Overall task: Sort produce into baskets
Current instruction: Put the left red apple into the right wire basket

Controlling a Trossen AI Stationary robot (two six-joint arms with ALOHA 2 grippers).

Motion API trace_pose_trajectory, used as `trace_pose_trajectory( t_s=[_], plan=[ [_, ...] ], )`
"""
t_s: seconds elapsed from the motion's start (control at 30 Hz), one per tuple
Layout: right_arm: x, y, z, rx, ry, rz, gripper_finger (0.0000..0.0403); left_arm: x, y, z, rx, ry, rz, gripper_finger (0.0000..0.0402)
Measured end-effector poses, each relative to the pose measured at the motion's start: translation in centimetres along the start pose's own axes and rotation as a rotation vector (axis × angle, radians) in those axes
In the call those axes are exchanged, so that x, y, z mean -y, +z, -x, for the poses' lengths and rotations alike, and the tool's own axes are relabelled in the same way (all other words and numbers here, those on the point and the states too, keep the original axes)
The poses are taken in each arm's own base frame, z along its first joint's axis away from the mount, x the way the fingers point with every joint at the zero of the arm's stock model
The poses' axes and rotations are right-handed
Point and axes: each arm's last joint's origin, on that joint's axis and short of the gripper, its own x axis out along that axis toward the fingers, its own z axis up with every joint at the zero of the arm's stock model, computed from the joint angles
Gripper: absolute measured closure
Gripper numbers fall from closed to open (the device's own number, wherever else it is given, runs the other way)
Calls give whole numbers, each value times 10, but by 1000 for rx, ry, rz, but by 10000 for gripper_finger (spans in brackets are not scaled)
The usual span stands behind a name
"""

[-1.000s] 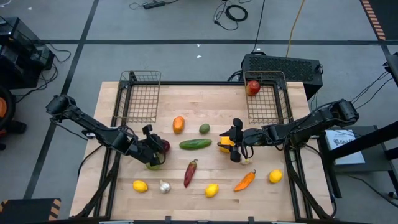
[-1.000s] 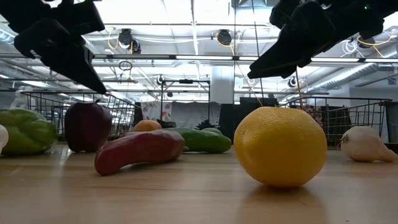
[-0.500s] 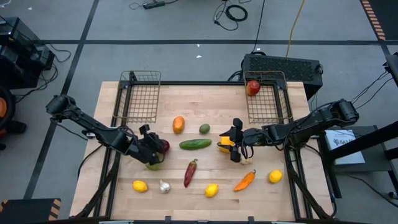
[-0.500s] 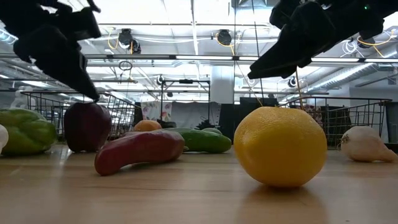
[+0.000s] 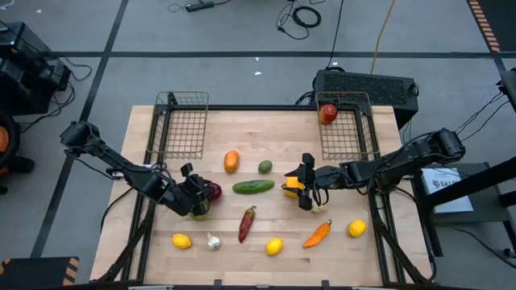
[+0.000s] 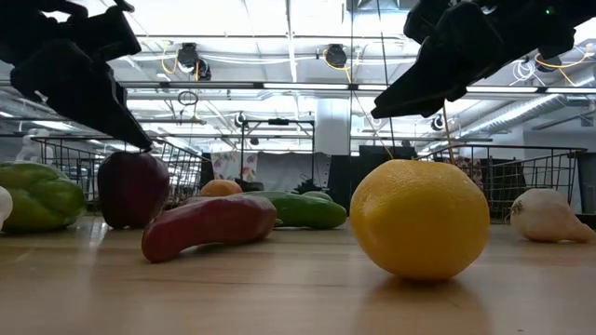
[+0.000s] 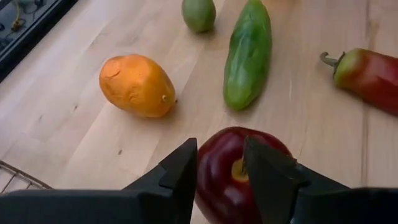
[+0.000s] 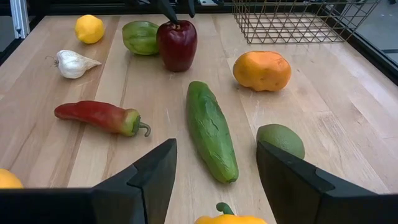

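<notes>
On the wooden table (image 5: 242, 242), our left gripper (image 7: 219, 171) has parted its fingers slightly above the red apple (image 7: 239, 165), holding nothing; our right gripper (image 8: 214, 168) waits open over the yellow pepper (image 8: 230, 218).

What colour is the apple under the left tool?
Dark red apple, clearest in the left wrist view.

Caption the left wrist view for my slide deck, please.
Left hand poised with fingers apart over a dark red apple, beside an orange mango-like fruit and cucumber.
</notes>
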Motion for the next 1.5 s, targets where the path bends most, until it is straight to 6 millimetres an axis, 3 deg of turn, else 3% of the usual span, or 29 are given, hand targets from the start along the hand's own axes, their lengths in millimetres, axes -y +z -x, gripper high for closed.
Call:
trace_pose_trajectory(
  t_s=[1.0, 1.5],
  plan=[
    [0, 0, 0, 1, 0, -1, 190, 0, -9, -5, 82, -92, -56, 262],
    [0, 0, 0, 2, 0, -1, 190, -3, -23, -12, 103, -114, -5, 347]
  ],
)
